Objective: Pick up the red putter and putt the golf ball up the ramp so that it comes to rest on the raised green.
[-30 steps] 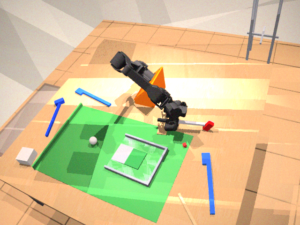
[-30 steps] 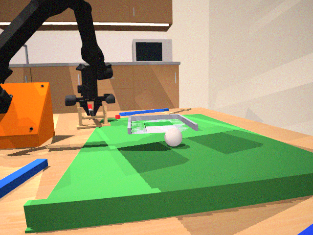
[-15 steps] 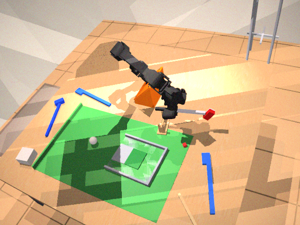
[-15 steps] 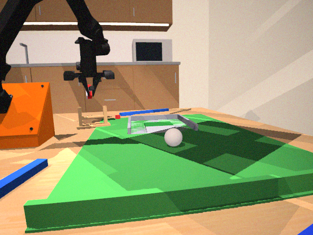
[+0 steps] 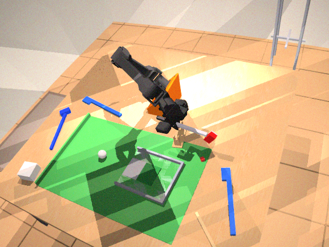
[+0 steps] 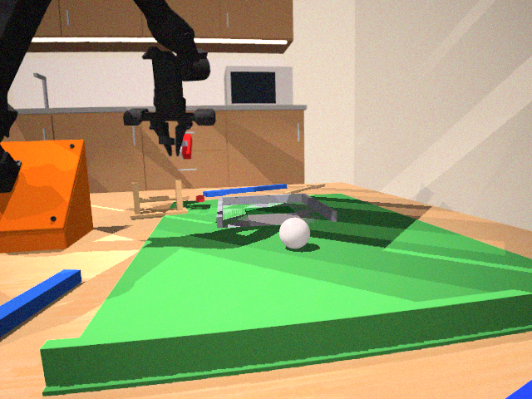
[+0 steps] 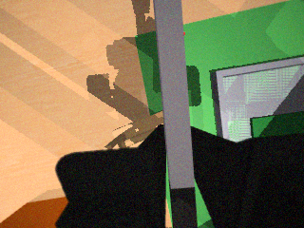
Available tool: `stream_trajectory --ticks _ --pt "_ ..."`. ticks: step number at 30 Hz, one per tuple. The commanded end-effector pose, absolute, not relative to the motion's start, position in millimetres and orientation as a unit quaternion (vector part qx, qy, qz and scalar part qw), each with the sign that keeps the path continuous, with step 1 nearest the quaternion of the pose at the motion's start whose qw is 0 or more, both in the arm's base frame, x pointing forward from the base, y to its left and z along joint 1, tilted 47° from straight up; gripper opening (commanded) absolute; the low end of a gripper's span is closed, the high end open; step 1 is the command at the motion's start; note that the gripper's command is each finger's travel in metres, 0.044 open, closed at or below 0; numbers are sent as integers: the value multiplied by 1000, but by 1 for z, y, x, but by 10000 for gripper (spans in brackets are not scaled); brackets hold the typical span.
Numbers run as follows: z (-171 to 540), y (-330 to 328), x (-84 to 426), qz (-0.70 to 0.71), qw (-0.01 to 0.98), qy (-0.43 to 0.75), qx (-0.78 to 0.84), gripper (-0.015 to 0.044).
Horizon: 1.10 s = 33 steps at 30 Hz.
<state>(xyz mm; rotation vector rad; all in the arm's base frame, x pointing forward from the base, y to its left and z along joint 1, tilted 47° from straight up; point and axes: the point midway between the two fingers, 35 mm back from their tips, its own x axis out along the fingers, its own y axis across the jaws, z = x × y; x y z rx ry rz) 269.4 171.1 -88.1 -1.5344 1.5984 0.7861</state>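
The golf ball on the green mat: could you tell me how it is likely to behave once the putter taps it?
The golf ball is a smooth sphere, so it should roll freely. The green mat looks flat there, so it likely keeps going. The red putter looks rigid in the gripper.

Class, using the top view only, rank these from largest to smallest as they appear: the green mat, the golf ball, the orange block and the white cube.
1. green mat
2. orange block, partly hidden by the arm
3. white cube
4. golf ball
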Motion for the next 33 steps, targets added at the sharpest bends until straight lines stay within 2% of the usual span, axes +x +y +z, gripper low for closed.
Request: stream_trajectory --ticks 1,19,33 --pt "-68 158 286 273 420 636 -587 0" --pt "39 61 341 59 566 674 -471 0" --pt "138 -43 338 -159 644 663 -347 0"
